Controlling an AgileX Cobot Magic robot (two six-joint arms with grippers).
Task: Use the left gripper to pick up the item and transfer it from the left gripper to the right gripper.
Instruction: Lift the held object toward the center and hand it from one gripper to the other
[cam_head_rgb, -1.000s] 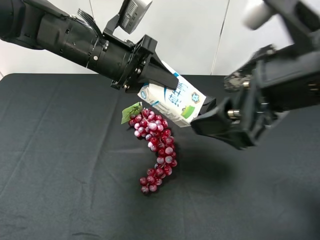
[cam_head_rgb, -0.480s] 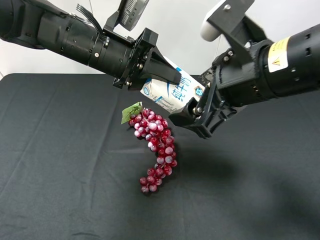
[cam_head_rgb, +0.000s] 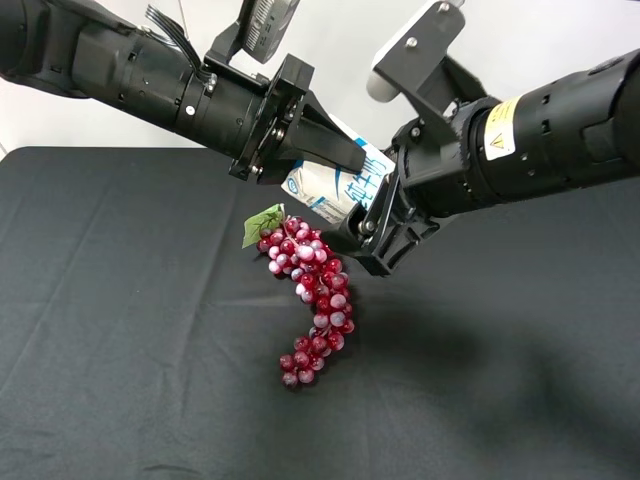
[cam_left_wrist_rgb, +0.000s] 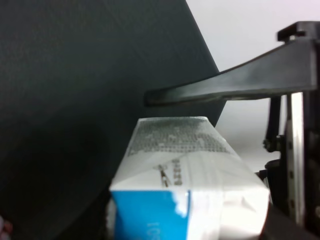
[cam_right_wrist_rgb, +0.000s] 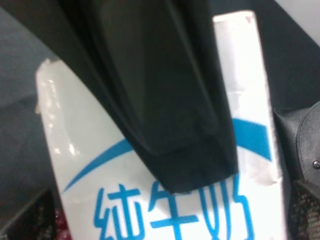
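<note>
The item (cam_head_rgb: 328, 190), a white carton with blue print, hangs tilted in the air above the table. My left gripper (cam_head_rgb: 352, 160) is shut on its upper part. In the left wrist view the item (cam_left_wrist_rgb: 185, 170) fills the lower middle, with one black finger (cam_left_wrist_rgb: 235, 82) reaching in from the right above it. My right gripper (cam_head_rgb: 366, 208) stands open with its jaws on either side of the item's lower end. In the right wrist view the item (cam_right_wrist_rgb: 150, 205) is very close, and the left gripper's black finger (cam_right_wrist_rgb: 165, 100) lies across it. Whether the right pads touch the item I cannot tell.
A bunch of red grapes (cam_head_rgb: 312, 290) with a green leaf lies on the black tablecloth (cam_head_rgb: 120, 330), just below both grippers. A white wall (cam_head_rgb: 400, 40) stands behind the table.
My right arm has swung in leftward from the right and its open jaws now straddle the item's lower end. The left gripper has kept its hold, almost still.
</note>
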